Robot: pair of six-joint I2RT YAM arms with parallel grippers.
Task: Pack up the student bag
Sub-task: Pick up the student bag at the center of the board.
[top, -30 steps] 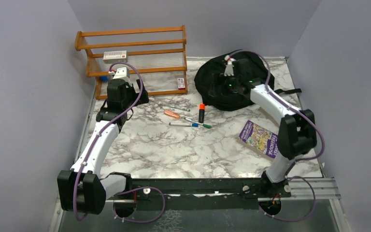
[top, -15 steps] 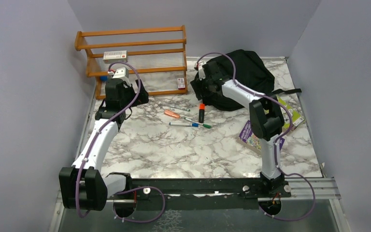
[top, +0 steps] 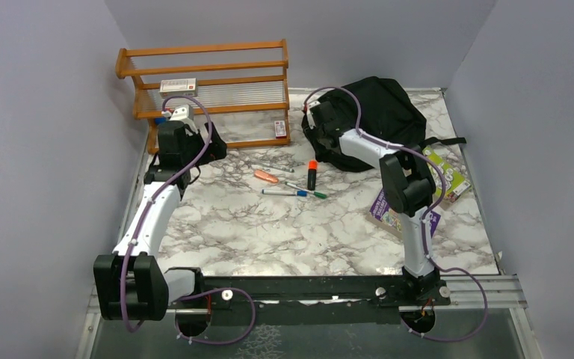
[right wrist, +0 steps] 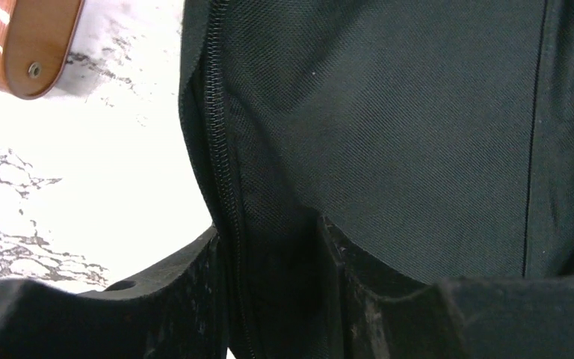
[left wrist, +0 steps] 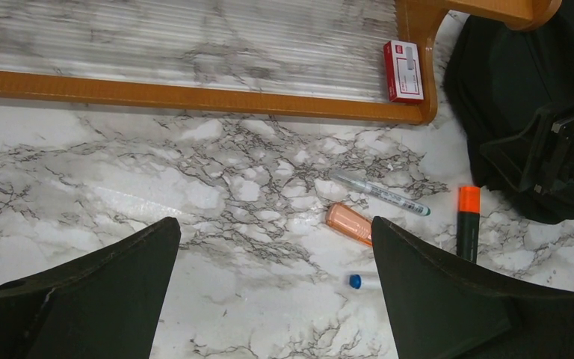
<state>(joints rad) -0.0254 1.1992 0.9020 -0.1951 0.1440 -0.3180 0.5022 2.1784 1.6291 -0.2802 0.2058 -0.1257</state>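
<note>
The right arm has swung off the middle of the student bag to its left rim, and the bag itself has changed shape. A second ago it lay as a flat round disc; now it sits bunched and rounded in the upper centre-right of the overhead frame, just right of the wooden rack. With the arm out of the way, a green booklet shows at the right, near the purple book. The right gripper has come in from wide to roughly half span. In its wrist view a fold of black fabric carrying the zipper fills the gap and touches both fingers, so it reads as a pinch on the bag's edge. That suggests the step in hand is pulling the mouth open, with nothing packed yet. The orange highlighter, the pens and a small orange item lie loose mid-table. The left gripper has not changed: it hangs wide and empty over the marble at the upper left.
</note>
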